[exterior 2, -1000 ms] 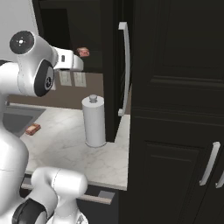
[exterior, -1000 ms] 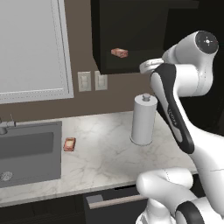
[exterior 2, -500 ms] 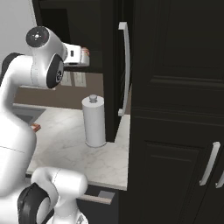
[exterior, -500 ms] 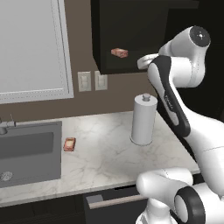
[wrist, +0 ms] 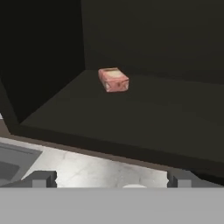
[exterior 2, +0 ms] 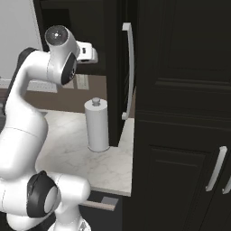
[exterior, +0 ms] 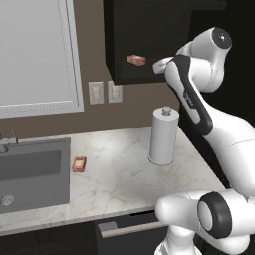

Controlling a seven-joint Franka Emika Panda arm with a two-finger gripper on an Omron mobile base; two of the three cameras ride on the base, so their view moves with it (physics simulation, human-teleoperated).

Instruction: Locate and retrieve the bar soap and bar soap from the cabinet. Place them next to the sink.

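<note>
One bar soap (exterior: 135, 60) (wrist: 113, 79), reddish-orange, lies on the black shelf (wrist: 131, 118) inside the open black cabinet (exterior: 149, 30). My gripper (exterior: 154, 65) (wrist: 111, 179) hovers at the shelf's front edge, just right of that soap and apart from it. It is open, its fingertips (wrist: 41, 178) set wide with nothing between them. The second bar soap (exterior: 79, 164) rests on the marble counter right beside the dark sink (exterior: 30, 172).
A white paper-towel roll (exterior: 164, 135) (exterior 2: 97, 125) stands on the counter below the cabinet. The open cabinet door with its pale handle (exterior 2: 128, 72) stands to the right of my hand. A small faucet (exterior: 6, 142) rises behind the sink.
My hand has moved left and slightly up, closer to the cabinet shelf and the soap on it. Both soaps have stayed in place.
</note>
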